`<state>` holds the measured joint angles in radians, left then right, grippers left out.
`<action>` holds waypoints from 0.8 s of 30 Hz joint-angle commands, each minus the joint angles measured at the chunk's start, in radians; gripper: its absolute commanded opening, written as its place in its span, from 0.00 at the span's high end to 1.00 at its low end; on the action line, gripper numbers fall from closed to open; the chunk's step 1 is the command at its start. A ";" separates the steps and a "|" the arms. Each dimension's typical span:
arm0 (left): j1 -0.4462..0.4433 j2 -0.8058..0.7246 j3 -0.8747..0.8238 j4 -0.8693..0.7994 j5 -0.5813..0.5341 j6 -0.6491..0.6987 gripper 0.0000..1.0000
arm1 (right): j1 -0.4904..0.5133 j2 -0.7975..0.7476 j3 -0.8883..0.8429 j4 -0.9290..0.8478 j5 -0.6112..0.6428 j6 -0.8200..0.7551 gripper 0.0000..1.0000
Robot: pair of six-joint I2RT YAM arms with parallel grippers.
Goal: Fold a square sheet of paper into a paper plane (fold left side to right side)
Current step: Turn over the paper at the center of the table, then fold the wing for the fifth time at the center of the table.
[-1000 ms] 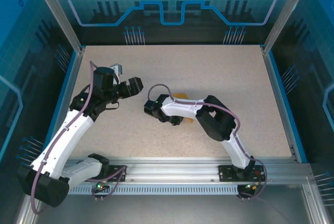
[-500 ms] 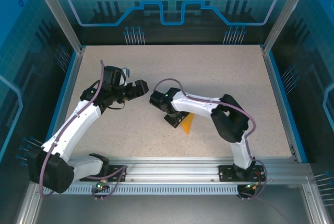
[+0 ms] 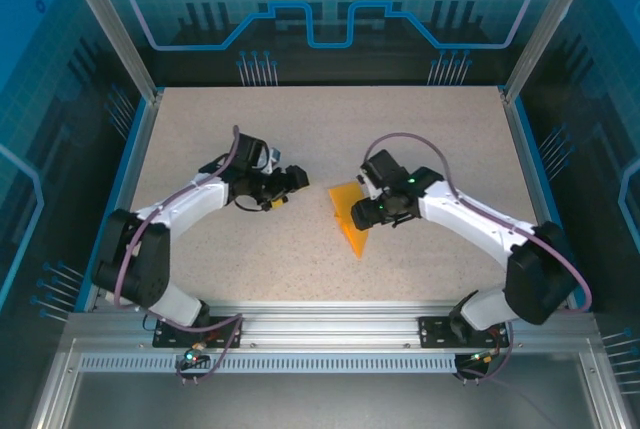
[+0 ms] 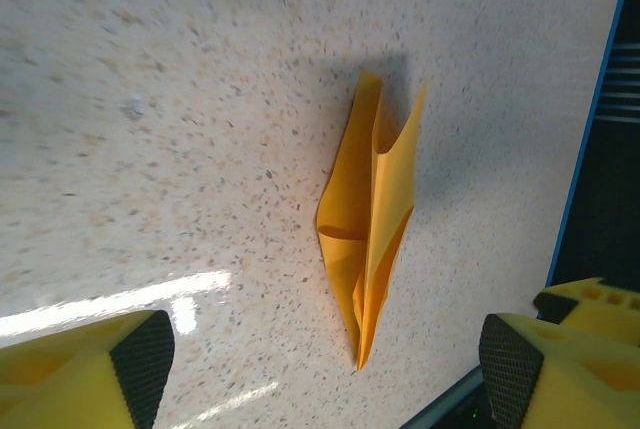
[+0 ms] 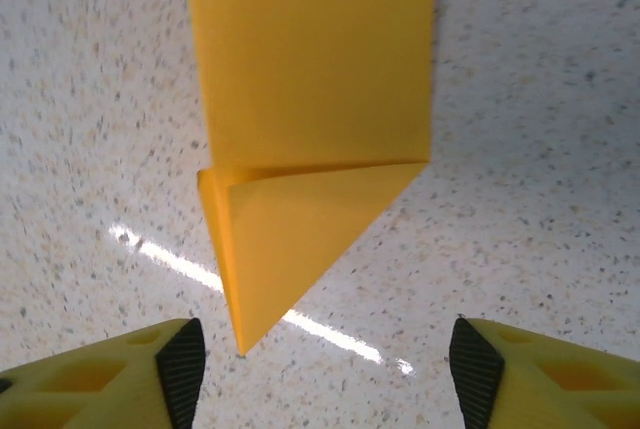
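The paper plane (image 3: 350,221) is a narrow orange pointed dart lying loose on the speckled table, between the two arms. In the left wrist view the paper plane (image 4: 372,214) shows its folded flaps standing slightly apart, with the tip toward the camera. My left gripper (image 3: 289,189) hovers a short way to the left of it, open and holding nothing, with black pads (image 4: 140,359) far apart. My right gripper (image 3: 360,212) sits just right of the dart, also open. The paper plane (image 5: 310,99) lies ahead of its fingertips (image 5: 183,367), untouched.
The speckled table (image 3: 420,129) has a blue border (image 3: 530,179) on the left and right sides. An aluminium rail (image 3: 330,317) with the arm bases runs along the near edge. The blue table edge (image 4: 590,149) lies close beyond the dart in the left wrist view.
My right gripper opened and let go of the orange paper, and its arm swung back to the right. The left arm came down and rightward toward the dart.
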<state>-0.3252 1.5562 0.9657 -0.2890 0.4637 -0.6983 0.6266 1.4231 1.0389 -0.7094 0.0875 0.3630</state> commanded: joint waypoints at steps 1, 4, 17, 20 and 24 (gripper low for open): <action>-0.059 0.079 0.037 0.085 0.075 -0.042 0.17 | -0.057 -0.084 -0.081 0.139 -0.086 0.041 0.27; -0.105 0.164 0.077 0.121 0.081 -0.059 0.19 | -0.117 -0.157 -0.152 0.211 -0.124 0.073 0.19; -0.183 0.401 0.213 0.186 0.105 -0.079 0.30 | -0.284 -0.325 -0.366 0.389 -0.332 0.124 0.00; -0.183 0.427 0.230 0.201 0.113 -0.064 0.42 | -0.292 -0.316 -0.369 0.396 -0.366 0.113 0.00; -0.182 0.434 0.238 0.197 0.112 -0.017 0.67 | -0.309 -0.285 -0.367 0.421 -0.425 0.102 0.00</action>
<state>-0.5022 1.9823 1.1748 -0.1017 0.5484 -0.7521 0.3424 1.1202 0.6830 -0.3271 -0.2649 0.4786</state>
